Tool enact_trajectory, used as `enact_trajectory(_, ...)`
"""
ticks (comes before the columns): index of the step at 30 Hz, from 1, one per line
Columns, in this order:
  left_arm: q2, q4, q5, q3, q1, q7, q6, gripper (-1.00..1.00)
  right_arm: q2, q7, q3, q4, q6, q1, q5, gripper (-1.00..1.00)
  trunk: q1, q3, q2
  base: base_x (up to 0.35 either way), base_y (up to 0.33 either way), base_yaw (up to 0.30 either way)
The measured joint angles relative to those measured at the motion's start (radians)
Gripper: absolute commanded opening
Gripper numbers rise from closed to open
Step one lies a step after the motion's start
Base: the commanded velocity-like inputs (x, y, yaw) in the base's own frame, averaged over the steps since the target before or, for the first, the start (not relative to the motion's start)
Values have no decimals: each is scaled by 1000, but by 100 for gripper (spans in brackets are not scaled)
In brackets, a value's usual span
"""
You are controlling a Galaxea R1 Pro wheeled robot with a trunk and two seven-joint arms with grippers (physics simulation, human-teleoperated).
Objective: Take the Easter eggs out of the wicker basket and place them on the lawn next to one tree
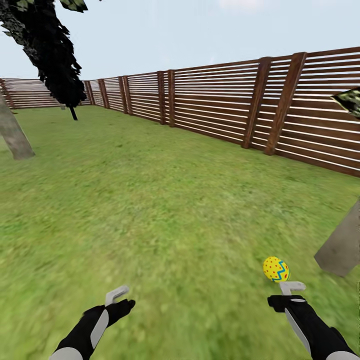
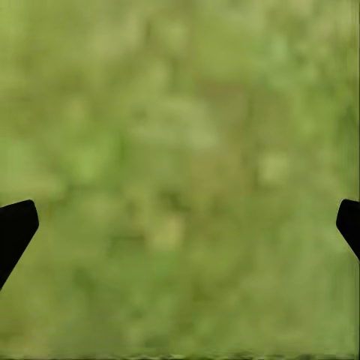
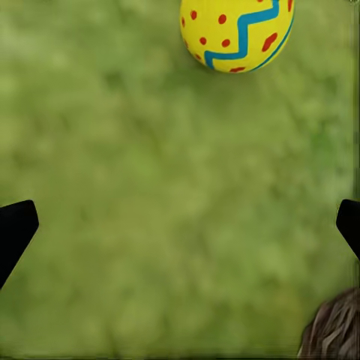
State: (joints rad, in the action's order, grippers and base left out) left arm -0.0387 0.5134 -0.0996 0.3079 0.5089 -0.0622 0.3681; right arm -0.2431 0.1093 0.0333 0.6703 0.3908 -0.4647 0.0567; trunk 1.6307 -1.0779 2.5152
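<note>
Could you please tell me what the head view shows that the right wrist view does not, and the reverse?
Head view alone: the dark brown slatted wooden fence, the pale grey-tan tree trunk at right, a dark-crowned tree, both arms. Right wrist view alone: a dark, rough patch in one corner, unidentifiable. Both: the yellow egg with blue zigzag and red dots on the green lawn, ahead of the open right tool.
</note>
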Motion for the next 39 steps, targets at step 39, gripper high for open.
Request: enact_trajectory(39, 0, -3, -5, 1, 0, -2, 2, 100, 4, -2, 0, -61, 32, 0, 1, 100, -18, 114, -9, -10, -7, -114)
